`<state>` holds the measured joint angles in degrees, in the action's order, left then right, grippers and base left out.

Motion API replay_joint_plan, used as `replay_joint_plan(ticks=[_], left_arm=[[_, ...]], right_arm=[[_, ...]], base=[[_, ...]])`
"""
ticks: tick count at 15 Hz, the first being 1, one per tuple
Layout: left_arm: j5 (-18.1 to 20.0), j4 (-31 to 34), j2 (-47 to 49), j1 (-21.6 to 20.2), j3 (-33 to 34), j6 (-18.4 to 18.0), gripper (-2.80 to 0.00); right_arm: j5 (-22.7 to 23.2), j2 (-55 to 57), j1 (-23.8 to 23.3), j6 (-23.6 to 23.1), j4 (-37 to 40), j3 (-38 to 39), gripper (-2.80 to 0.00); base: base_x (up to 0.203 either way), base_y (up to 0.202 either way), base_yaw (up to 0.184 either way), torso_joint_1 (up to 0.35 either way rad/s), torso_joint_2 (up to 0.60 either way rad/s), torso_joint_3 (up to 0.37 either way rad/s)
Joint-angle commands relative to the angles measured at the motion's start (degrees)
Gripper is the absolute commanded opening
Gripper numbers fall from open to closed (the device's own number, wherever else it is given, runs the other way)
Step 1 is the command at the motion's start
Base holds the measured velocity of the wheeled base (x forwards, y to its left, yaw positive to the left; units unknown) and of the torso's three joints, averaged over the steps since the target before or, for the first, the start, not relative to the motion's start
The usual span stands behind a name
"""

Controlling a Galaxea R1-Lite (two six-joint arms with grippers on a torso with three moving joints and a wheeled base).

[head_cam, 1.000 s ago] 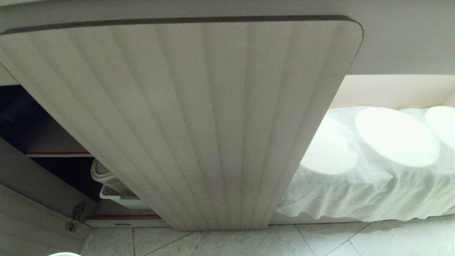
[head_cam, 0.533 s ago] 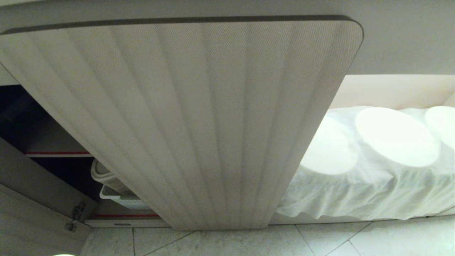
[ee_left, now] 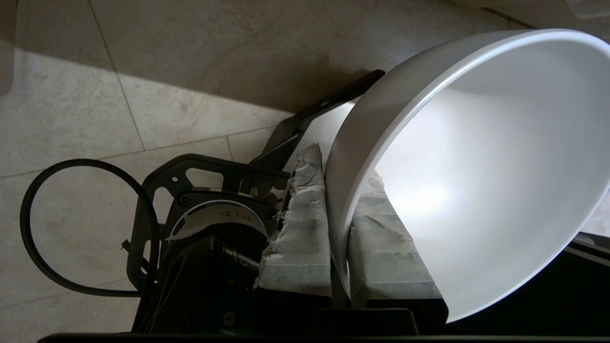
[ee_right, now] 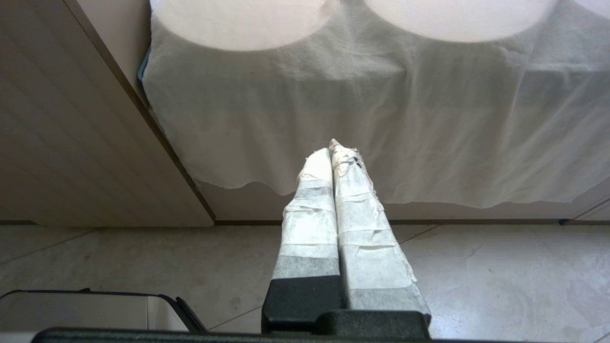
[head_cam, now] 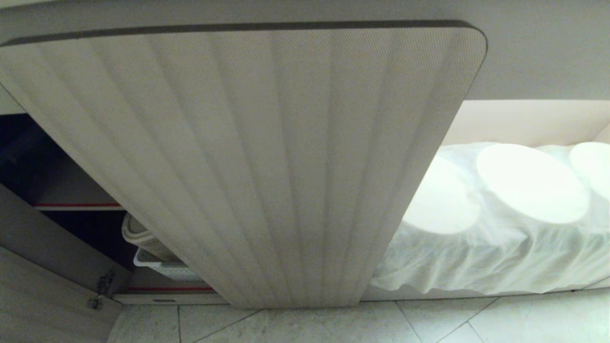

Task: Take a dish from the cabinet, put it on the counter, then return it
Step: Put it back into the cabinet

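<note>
Left gripper (ee_left: 339, 200) clamped on the rim of the dish (ee_left: 476, 166), a glossy deep white bowl: one tape-wrapped finger (ee_left: 300, 228) outside the wall, the other inside. Bowl tilted on edge above the speckled beige floor tiles (ee_left: 181, 62), clear of them. Right gripper (ee_right: 332, 152) parked low, taped fingers pressed together, empty, pointing at a draped white cloth (ee_right: 362, 124). In the head view the cabinet door (head_cam: 267, 157), vertically ribbed with rounded corners, covers part of the cabinet; red-edged shelf (head_cam: 78, 205) behind it.
</note>
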<state>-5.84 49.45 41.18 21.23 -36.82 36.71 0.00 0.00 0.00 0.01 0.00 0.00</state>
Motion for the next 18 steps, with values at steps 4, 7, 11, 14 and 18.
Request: replay_joint_plan(ticks=[4,7,11,14,18], left_arm=[[0.04,0.3,0.04,0.04,-0.01,0.21,-2.8],[0.04,0.3,0.04,-0.05,-0.01,0.21,-2.8],[0.04,0.3,0.13,0.04,-0.01,0.21,-2.8],[0.04,0.3,0.13,0.04,-0.01,0.21,-2.8],[0.04,0.3,0.14,0.04,0.08,0.21,-2.8]], right_arm=[[0.0,0.0,0.08,-0.01,0.0,0.0,-2.8],[0.0,0.0,0.0,-0.01,0.0,0.0,-2.8],[0.0,0.0,0.0,-0.01,0.0,0.0,-2.8],[0.0,0.0,0.0,-0.01,0.0,0.0,-2.8],[0.0,0.0,0.0,-0.01,0.0,0.0,-2.8]], base=[[0.0,0.0,0.0,0.0,0.0,0.0],[-0.001,0.032,-0.001,-0.001,0.0,0.001],[0.0,0.186,-0.001,0.002,0.0,0.005],[0.001,0.197,-0.001,0.002,0.0,0.002],[0.0,0.195,0.0,0.004,0.0,0.002]])
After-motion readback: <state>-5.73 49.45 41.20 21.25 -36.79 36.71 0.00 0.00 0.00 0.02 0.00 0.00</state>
